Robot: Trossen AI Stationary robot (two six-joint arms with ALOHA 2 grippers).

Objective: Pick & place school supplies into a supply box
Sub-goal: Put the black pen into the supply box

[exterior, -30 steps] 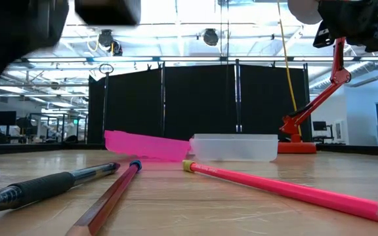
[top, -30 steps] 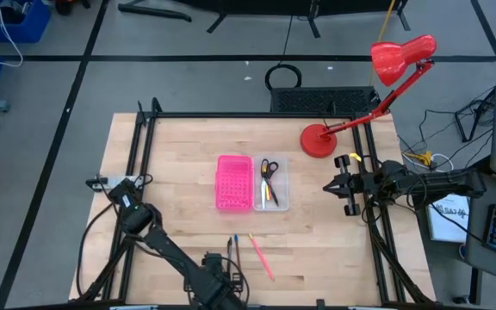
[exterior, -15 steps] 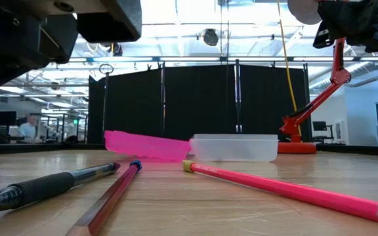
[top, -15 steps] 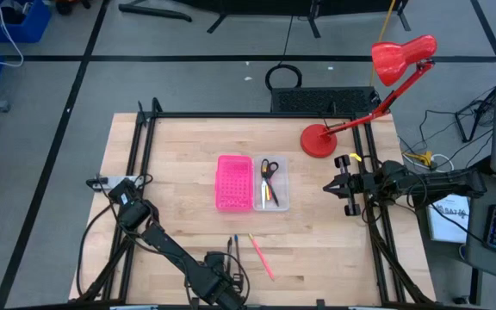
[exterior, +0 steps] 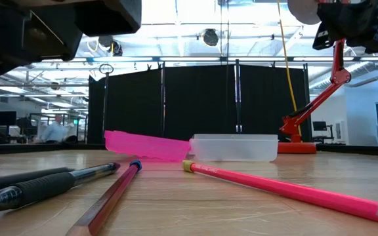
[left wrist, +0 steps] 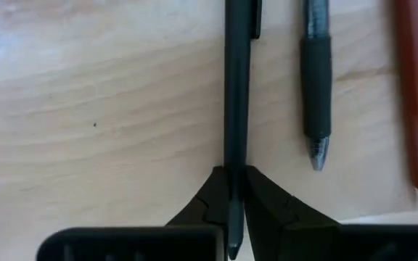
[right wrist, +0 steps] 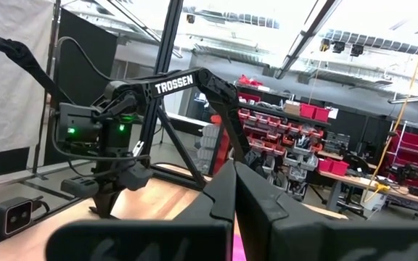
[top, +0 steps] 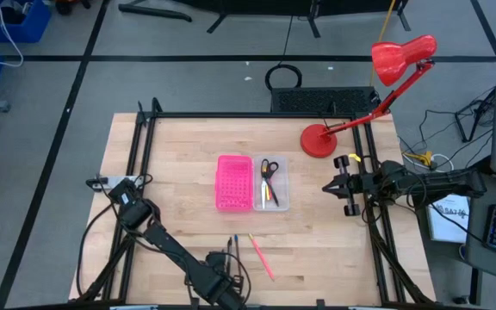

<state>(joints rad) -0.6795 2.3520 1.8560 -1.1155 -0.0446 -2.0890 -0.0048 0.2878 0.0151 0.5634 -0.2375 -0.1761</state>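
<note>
The left gripper [left wrist: 236, 190] is sitting low at the worktop's [top: 170, 164] near edge, its fingers pinching a black pen [left wrist: 236, 94] by one end, seemingly so it can be lifted clear of its neighbours. A grey-grip pen [left wrist: 316, 80] and a brown pencil [left wrist: 411, 94] are lying just beside it; a pink pencil [top: 261, 257] is lying near them. The clear supply box [top: 281, 195] is sitting mid-worktop holding scissors [top: 269, 169], touching a pink perforated panel [top: 233, 182]. The right gripper [top: 332, 187] is waiting, fingers shut and empty, raised by the right edge. A red desk lamp [top: 319, 139] is standing at the far right corner. The worktop is pale wood; beyond it, black curtains and a bright workshop.
</note>
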